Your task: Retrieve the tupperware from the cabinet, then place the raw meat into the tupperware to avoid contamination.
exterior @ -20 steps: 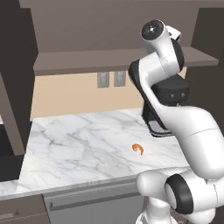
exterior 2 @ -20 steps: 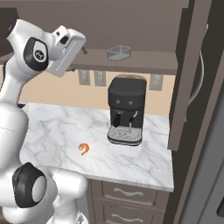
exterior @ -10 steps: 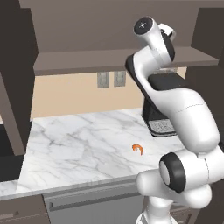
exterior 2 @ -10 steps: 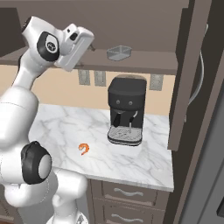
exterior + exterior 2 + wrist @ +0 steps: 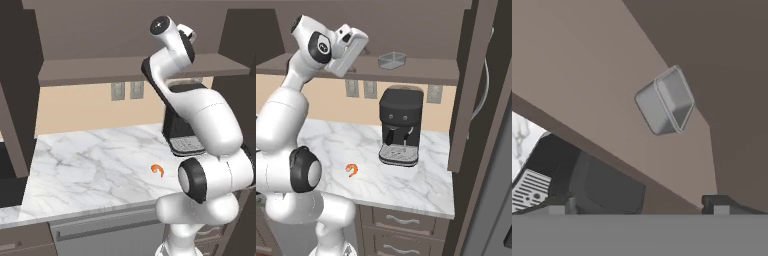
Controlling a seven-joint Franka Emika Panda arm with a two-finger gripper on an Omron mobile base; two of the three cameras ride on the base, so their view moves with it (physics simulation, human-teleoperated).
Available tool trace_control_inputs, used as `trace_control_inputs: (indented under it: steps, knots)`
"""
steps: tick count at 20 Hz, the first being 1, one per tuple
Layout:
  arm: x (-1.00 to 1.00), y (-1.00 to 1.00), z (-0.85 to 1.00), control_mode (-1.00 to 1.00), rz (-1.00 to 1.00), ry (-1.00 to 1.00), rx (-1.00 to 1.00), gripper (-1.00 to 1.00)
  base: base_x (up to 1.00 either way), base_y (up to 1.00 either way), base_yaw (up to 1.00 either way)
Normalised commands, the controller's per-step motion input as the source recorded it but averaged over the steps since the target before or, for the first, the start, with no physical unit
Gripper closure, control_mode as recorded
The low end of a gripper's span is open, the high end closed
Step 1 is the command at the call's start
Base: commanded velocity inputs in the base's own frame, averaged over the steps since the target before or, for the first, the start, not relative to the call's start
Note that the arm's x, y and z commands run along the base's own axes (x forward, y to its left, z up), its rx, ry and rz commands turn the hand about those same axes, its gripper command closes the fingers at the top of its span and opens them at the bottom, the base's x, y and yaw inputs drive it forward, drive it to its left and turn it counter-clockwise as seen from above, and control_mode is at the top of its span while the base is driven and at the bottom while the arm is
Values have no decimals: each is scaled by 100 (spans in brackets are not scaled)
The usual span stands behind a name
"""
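One tiny orange curled piece of raw meat (image 5: pixel 352 170) lies alone on the white marble counter (image 5: pixel 331 142), left of the one black coffee machine (image 5: pixel 401 125) and well apart from it; in the left base view the same orange piece (image 5: pixel 158 170) sits well back from the counter's front edge, just left of the robot's white body. Above the counter, three grey wall outlets line the beige backsplash, two to the left of the coffee machine and one (image 5: pixel 434 93) to its right. One small shallow grey translucent tupperware (image 5: pixel 391 60) rests on the brown inner shelf of the dark brown cabinet (image 5: pixel 421 70), directly above the coffee machine, with nothing beside it. The gripper (image 5: pixel 357 47) is raised to shelf height, left of the tupperware and clear of it, its jaws spread wide and holding nothing. In the hand view the tupperware (image 5: pixel 664 101) lies ahead on the bare shelf, with the coffee machine's grated tray (image 5: pixel 529 190) below it.
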Motion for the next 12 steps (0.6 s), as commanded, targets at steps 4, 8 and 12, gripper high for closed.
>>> trace_control_inputs:
  steps: [4, 8, 12]
  knots:
    - [29, -5, -4, -100, 1, 0, 0, -100, 0, 0, 0]
    - [27, -6, -10, -100, 1, 0, -1, -100, 0, 0, 0]
    - [25, -8, -11, -100, 1, 0, -1, -100, 0, 0, 0]
